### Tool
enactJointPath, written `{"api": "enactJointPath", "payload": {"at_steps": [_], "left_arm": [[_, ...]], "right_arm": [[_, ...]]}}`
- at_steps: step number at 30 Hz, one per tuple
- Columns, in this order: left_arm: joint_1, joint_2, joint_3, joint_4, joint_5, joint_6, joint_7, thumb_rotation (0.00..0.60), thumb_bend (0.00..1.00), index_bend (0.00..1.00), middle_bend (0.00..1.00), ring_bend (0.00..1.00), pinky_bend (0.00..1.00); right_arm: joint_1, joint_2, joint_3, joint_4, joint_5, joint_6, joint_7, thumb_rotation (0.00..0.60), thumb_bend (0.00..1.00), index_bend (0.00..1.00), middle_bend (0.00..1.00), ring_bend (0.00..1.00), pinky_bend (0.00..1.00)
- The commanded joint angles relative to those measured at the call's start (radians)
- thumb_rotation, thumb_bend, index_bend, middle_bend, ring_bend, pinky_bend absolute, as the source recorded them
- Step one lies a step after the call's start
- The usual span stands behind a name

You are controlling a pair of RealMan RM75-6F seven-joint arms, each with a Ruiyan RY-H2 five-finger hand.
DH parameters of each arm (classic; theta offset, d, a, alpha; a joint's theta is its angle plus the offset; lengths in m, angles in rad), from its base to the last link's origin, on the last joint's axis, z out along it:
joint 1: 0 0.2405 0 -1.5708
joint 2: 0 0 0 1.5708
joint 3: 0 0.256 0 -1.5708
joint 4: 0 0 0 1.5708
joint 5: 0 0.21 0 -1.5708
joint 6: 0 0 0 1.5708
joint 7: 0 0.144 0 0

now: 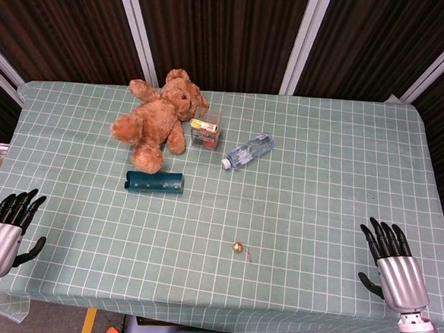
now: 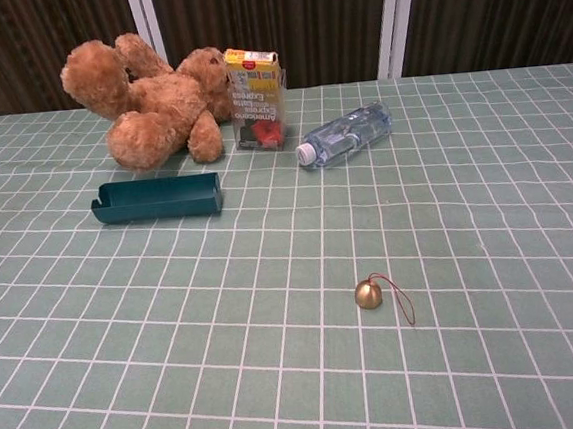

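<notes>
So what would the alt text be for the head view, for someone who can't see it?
Two robot hands, the left hand and right hand, rest open and empty at the near corners of a green checked table. Between them lies a small gold bell; farther back are a teddy bear, a small box, a plastic bottle and a teal tray.

The teddy bear (image 1: 161,116) lay left of centre toward the back of the worktop (image 1: 343,182), touching the small box (image 1: 204,132) on its right. The bottle (image 1: 249,151) lay on its side just right of the box. The open case (image 1: 154,182) sat in front of the bear. The bell (image 1: 238,248) lay alone nearer the front edge, between the left hand (image 1: 4,231) and right hand (image 1: 392,262), well apart from both.
</notes>
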State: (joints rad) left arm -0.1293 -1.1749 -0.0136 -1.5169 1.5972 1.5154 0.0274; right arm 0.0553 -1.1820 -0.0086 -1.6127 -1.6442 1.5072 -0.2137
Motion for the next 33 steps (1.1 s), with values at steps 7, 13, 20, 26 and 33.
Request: {"api": "enactJointPath", "payload": {"at_steps": [7, 13, 20, 26, 33], "left_arm": [[-0.007, 0.001, 0.003, 0.005, 0.005, -0.012, -0.022, 0.600, 0.36, 0.06, 0.00, 0.00, 0.07], [-0.009, -0.004, 0.001, 0.014, 0.011, -0.005, -0.033, 0.600, 0.37, 0.04, 0.00, 0.00, 0.07], [-0.007, 0.002, 0.005, 0.017, 0.020, 0.003, -0.051, 0.600, 0.37, 0.04, 0.00, 0.00, 0.07], [-0.008, 0.013, 0.004, 0.018, 0.011, -0.004, -0.080, 0.600, 0.37, 0.04, 0.00, 0.00, 0.07], [-0.009, 0.022, 0.007, 0.015, 0.011, -0.010, -0.092, 0.600, 0.37, 0.04, 0.00, 0.00, 0.07]], "right_arm": [[0.087, -0.042, -0.006, 0.045, -0.079, -0.092, 0.004, 0.600, 0.29, 0.00, 0.00, 0.00, 0.00], [0.241, -0.139, 0.035, 0.058, -0.131, -0.254, -0.039, 0.600, 0.29, 0.01, 0.00, 0.00, 0.00], [0.406, -0.255, 0.084, 0.063, -0.075, -0.473, -0.029, 0.600, 0.29, 0.30, 0.00, 0.00, 0.00], [0.477, -0.357, 0.096, 0.131, -0.046, -0.538, -0.063, 0.600, 0.34, 0.47, 0.00, 0.00, 0.00], [0.509, -0.425, 0.104, 0.185, 0.009, -0.561, -0.097, 0.600, 0.41, 0.56, 0.01, 0.00, 0.00]]}}
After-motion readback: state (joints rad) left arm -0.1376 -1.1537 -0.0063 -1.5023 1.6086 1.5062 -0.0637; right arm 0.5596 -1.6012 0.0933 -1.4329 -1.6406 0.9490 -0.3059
